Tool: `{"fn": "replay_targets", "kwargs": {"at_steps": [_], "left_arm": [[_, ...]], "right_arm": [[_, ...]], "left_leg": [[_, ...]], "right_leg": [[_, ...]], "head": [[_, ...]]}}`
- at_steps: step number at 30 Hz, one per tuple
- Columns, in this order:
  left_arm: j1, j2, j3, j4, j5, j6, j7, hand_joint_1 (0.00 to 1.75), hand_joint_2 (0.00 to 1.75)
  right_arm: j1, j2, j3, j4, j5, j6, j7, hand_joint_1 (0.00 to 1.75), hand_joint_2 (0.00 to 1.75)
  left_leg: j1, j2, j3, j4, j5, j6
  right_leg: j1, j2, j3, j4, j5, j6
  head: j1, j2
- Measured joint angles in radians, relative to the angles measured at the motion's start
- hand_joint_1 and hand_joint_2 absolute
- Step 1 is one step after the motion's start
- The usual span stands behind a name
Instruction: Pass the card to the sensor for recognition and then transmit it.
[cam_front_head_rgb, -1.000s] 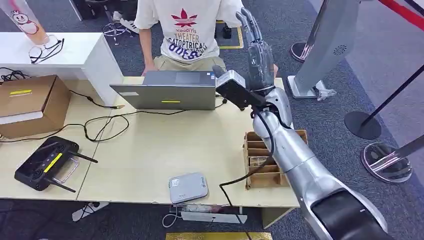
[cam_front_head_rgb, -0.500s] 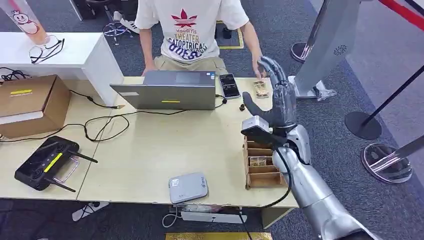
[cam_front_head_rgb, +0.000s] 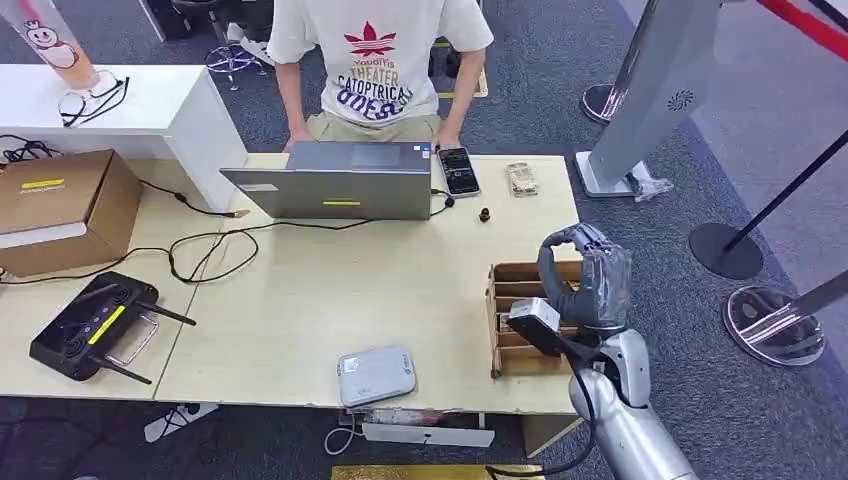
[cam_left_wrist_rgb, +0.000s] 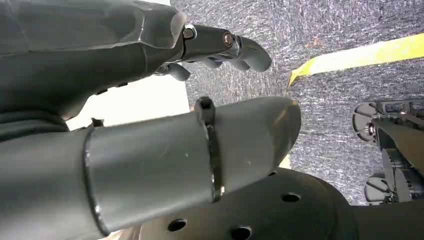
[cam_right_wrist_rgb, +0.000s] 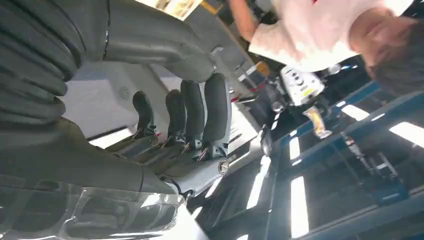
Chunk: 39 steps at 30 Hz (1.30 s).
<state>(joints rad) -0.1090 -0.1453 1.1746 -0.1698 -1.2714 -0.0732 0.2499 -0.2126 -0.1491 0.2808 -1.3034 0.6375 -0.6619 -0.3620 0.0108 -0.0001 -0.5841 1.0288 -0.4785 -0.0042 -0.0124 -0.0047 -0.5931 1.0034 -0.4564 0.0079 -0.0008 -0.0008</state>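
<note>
A cardboard box (cam_front_head_rgb: 62, 205) is sitting at the far left of the bench (cam_front_head_rgb: 300, 300), and just in front of it a black remote controller (cam_front_head_rgb: 95, 325) with antennas is lying near the front edge. Behind them, a pair of glasses (cam_front_head_rgb: 92, 100) is resting on a white counter (cam_front_head_rgb: 150, 110). A black cable (cam_front_head_rgb: 215, 245) is trailing across the bench toward a grey laptop (cam_front_head_rgb: 335, 180), which is standing open at the back edge. A person in a white printed T-shirt (cam_front_head_rgb: 375, 60) is standing behind the laptop. Near the front edge, a small grey sensor box (cam_front_head_rgb: 376, 375) is lying flat. To the right of the laptop a dark phone (cam_front_head_rgb: 459, 171) is lying flat, and just beyond it the card (cam_front_head_rgb: 521, 178) is lying on the bench near the back right corner, well apart from both hands. A brown slotted card holder (cam_front_head_rgb: 520, 315) is standing at the bench's right edge. The right hand (cam_front_head_rgb: 590, 280) is hovering over this holder with its fingers (cam_front_head_rgb: 560, 245) curled downward; in the right wrist view the right hand's fingers (cam_right_wrist_rgb: 200, 112) are lying side by side, bent toward the thumb, with nothing between them. In the left wrist view the left hand (cam_left_wrist_rgb: 150, 100) is hanging above grey carpet (cam_left_wrist_rgb: 340, 105), its fingers (cam_left_wrist_rgb: 235, 47) bent apart from the thumb and holding nothing.
</note>
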Motion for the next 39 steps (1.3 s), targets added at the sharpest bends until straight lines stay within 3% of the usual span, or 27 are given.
{"fn": "replay_targets", "kwargs": {"at_steps": [1, 4, 11, 27, 39], "left_arm": [[0.000, 0.000, 0.000, 0.000, -0.001, 0.000, 0.000, 0.00, 0.00], [0.000, 0.000, 0.000, 0.000, -0.003, -0.003, 0.000, 0.00, 0.00], [0.000, 0.000, 0.000, 0.000, -0.004, -0.003, 0.000, 0.00, 0.00], [0.001, 0.000, 0.000, 0.000, 0.000, -0.006, 0.000, 0.00, 0.00], [0.001, 0.000, 0.000, 0.000, -0.005, -0.006, 0.000, 0.00, 0.00]], "right_arm": [[0.017, -0.003, -0.012, -0.013, 0.018, -0.002, 0.009, 1.26, 1.75], [0.061, -0.010, -0.049, -0.052, 0.051, -0.003, 0.029, 0.87, 1.75], [0.143, -0.015, -0.116, -0.124, 0.110, 0.009, 0.072, 0.68, 1.75], [0.184, -0.017, -0.185, -0.136, 0.148, 0.068, 0.087, 0.82, 1.75], [0.159, -0.020, -0.185, -0.050, 0.143, 0.114, 0.087, 0.66, 1.75]], "left_leg": [[0.000, 0.000, 0.000, 0.000, 0.000, 0.000], [0.000, 0.000, 0.000, 0.000, 0.000, 0.000], [0.000, 0.000, 0.000, 0.000, 0.000, 0.000], [0.000, 0.000, 0.000, 0.000, 0.000, 0.000], [0.000, 0.000, 0.000, 0.000, 0.000, 0.000]], "right_leg": [[0.000, 0.000, 0.000, 0.000, 0.000, 0.000], [0.000, 0.000, 0.000, 0.000, 0.000, 0.000], [0.000, 0.000, 0.000, 0.000, 0.000, 0.000], [0.000, 0.000, 0.000, 0.000, 0.000, 0.000], [0.000, 0.000, 0.000, 0.000, 0.000, 0.000]], "head": [[0.000, 0.000], [0.000, 0.000], [0.000, 0.000], [0.000, 0.000], [0.000, 0.000]]}}
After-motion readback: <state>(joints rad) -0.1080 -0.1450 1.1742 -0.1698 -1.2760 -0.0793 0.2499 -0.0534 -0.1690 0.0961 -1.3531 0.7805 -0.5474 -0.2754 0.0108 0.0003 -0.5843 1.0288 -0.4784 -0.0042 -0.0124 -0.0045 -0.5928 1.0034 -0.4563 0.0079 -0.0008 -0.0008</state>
